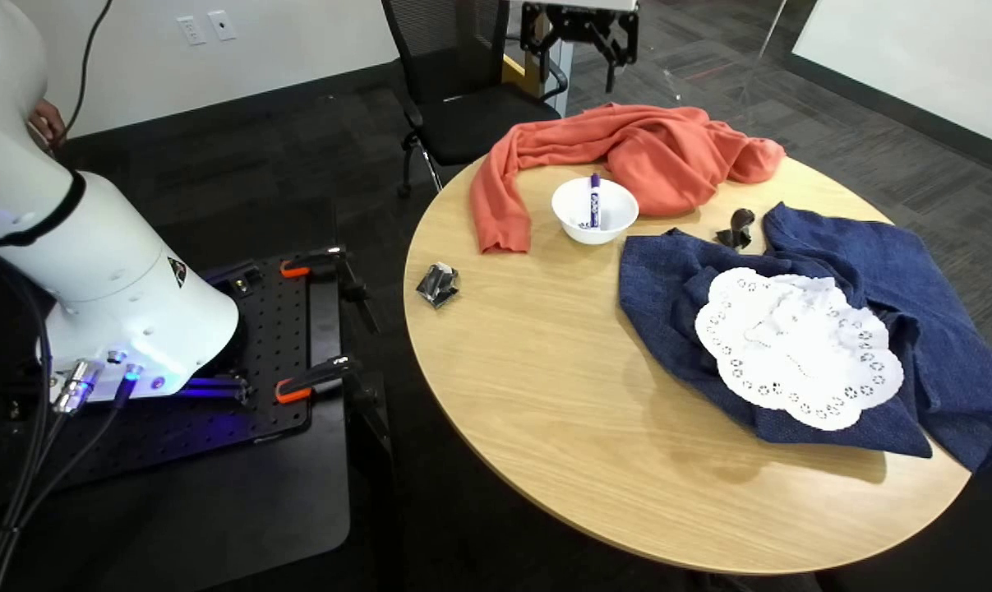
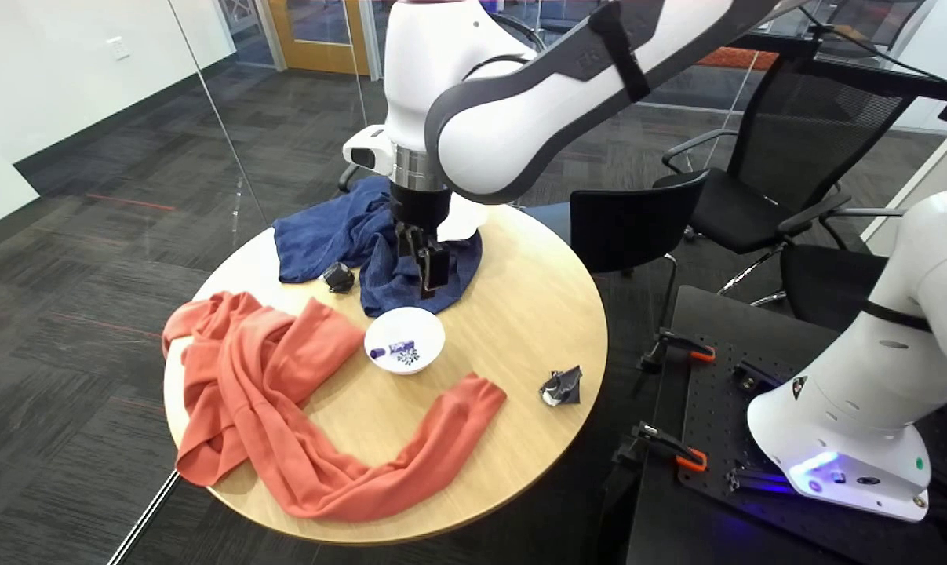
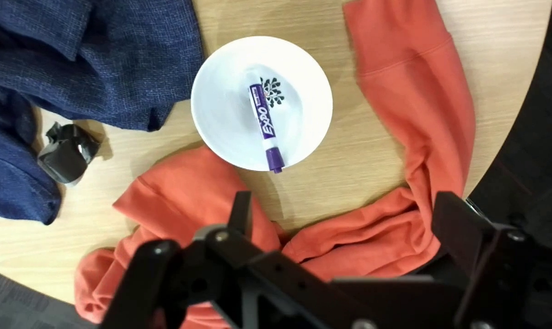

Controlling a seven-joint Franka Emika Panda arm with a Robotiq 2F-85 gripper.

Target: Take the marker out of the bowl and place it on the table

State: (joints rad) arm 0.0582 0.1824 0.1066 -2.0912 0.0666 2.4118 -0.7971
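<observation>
Slantwise, the slim purple plastic marker (image 3: 266, 125) is propped by the round white bowl (image 3: 225, 105); black fingers (image 3: 459, 228) are spread, presumably for grasping.

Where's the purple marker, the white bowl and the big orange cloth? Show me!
Purple marker (image 3: 265, 124): wrist view, on the middle of its labelled barrel.
White bowl (image 3: 221, 105): wrist view, on its bare inner wall.
Orange cloth (image 2: 265, 369): in an exterior view, on its bunched-up part.
</observation>
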